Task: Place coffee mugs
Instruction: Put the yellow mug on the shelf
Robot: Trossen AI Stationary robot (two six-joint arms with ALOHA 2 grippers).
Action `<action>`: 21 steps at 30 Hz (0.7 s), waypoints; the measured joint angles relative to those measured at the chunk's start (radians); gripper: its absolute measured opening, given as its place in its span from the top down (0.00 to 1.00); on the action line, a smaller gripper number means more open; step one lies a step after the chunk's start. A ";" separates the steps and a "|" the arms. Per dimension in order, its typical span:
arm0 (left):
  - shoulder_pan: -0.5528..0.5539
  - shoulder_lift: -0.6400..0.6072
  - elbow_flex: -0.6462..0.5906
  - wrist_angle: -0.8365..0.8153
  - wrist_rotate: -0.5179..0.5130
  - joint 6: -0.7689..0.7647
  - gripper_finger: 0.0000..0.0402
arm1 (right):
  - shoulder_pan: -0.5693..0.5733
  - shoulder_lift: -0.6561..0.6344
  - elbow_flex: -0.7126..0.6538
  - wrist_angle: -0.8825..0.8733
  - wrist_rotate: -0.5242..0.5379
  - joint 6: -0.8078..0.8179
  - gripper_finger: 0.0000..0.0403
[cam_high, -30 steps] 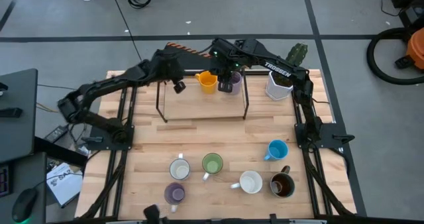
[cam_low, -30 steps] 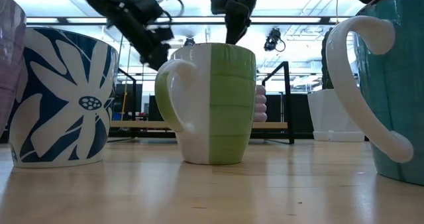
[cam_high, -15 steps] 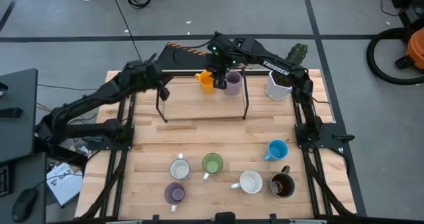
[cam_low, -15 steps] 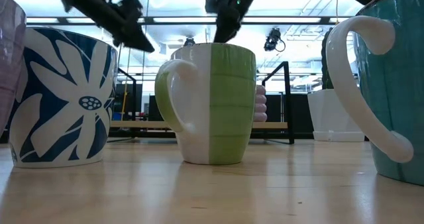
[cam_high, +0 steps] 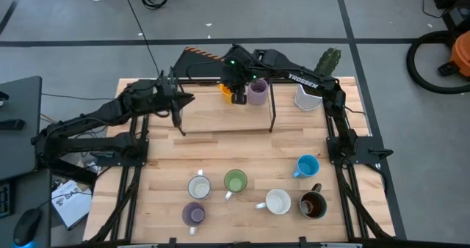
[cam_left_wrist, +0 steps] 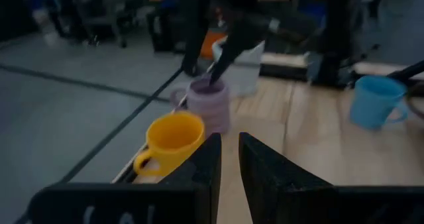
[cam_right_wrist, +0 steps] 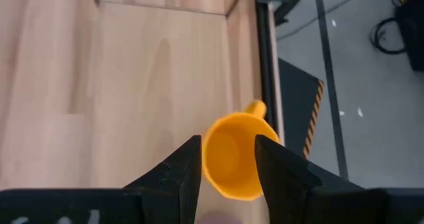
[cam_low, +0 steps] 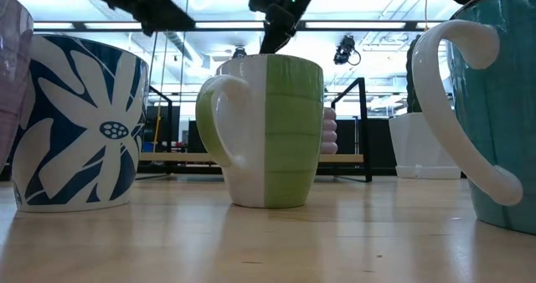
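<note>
An orange mug [cam_high: 225, 89] and a lavender mug [cam_high: 258, 92] stand upright on a raised black-framed wooden shelf [cam_high: 220, 119] at the table's far side. My right gripper [cam_high: 236, 92] hovers open just above them. In its wrist view the orange mug [cam_right_wrist: 232, 159] shows between and beyond its fingers, untouched. My left gripper [cam_high: 178, 105] is nearly shut, off the shelf's left end. Its wrist view shows the orange mug [cam_left_wrist: 173, 141] and the lavender mug [cam_left_wrist: 209, 105]. Several more mugs stand near the near edge: floral white [cam_high: 199, 186], green [cam_high: 235, 180], lavender [cam_high: 193, 213], white [cam_high: 277, 201], brown [cam_high: 313, 204], blue [cam_high: 307, 166].
A white faceted pot with a cactus [cam_high: 308, 94] stands at the far right, beside the shelf. The shelf's thin black legs [cam_high: 272, 116] rise from the table. Bare wood lies between the shelf and the row of mugs [cam_high: 242, 149].
My left gripper has drawn back from the orange mug toward the table's left edge, past the shelf's left end. My right gripper has shifted a little left, from over the lavender mug toward the orange one, and tipped. Both mugs have stayed put.
</note>
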 joint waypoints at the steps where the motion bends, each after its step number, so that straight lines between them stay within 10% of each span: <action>1: -0.014 -0.017 0.000 0.000 -0.002 0.000 0.85 | -0.003 0.000 -0.004 -0.003 -0.008 0.004 0.64; 21: -0.190 -0.206 0.000 -0.054 -0.001 -0.043 0.85 | -0.026 0.002 -0.318 0.182 0.038 -0.115 0.63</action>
